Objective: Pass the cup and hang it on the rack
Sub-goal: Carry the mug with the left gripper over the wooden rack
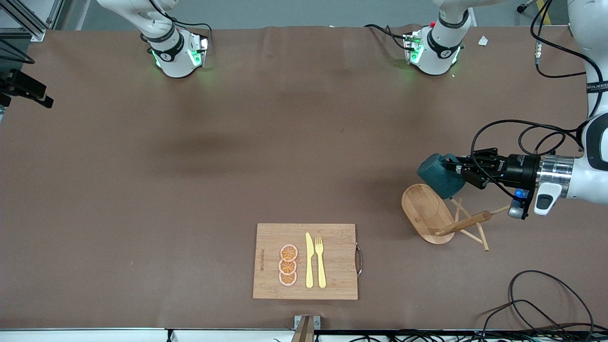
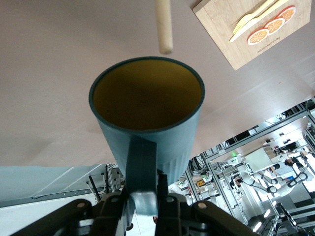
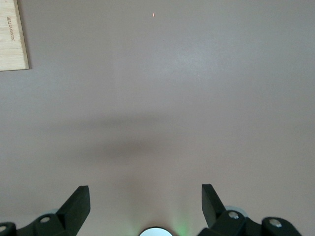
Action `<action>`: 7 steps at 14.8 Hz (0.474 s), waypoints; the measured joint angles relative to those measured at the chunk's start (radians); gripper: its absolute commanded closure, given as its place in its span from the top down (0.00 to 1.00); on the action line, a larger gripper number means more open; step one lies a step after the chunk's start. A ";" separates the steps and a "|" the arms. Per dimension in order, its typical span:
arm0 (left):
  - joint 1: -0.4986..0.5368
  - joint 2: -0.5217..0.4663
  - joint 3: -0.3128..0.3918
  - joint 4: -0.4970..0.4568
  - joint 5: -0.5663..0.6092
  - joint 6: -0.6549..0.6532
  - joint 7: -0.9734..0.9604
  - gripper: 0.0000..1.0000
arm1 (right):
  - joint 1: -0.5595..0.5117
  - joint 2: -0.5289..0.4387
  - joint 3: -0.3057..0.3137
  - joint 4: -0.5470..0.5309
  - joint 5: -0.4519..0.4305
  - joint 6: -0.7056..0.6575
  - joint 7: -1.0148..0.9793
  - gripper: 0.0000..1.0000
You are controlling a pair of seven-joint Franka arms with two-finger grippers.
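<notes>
Two claws | left claw [image 1: 457,169] clamps cup [image 1: 439,175] handle over rack [image 1: 444,216] | right claw [image 3: 145,204] wide, empty, wrist-only

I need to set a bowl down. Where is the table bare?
Bare between the cutting board and the arm bases. Crowded at the left arm's end: left gripper holds the cup over the rack.

cup [image 1: 439,175]: matt teal, smooth, ochre inside
rack [image 1: 427,213]: pale bare wood (grain showing)
cutting board [image 1: 305,261]: bamboo
bench [image 1: 190,166]: matt brown covering
</notes>
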 measured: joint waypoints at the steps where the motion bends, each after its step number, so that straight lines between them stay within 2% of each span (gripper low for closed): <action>1: 0.004 0.004 0.000 -0.006 -0.006 0.000 0.013 0.01 | 0.000 0.000 0.001 0.000 -0.002 0.000 -0.003 1.00; 7: 0.045 0.020 0.000 -0.008 -0.035 0.001 0.095 0.01 | 0.000 0.000 0.002 0.000 -0.005 -0.001 -0.026 1.00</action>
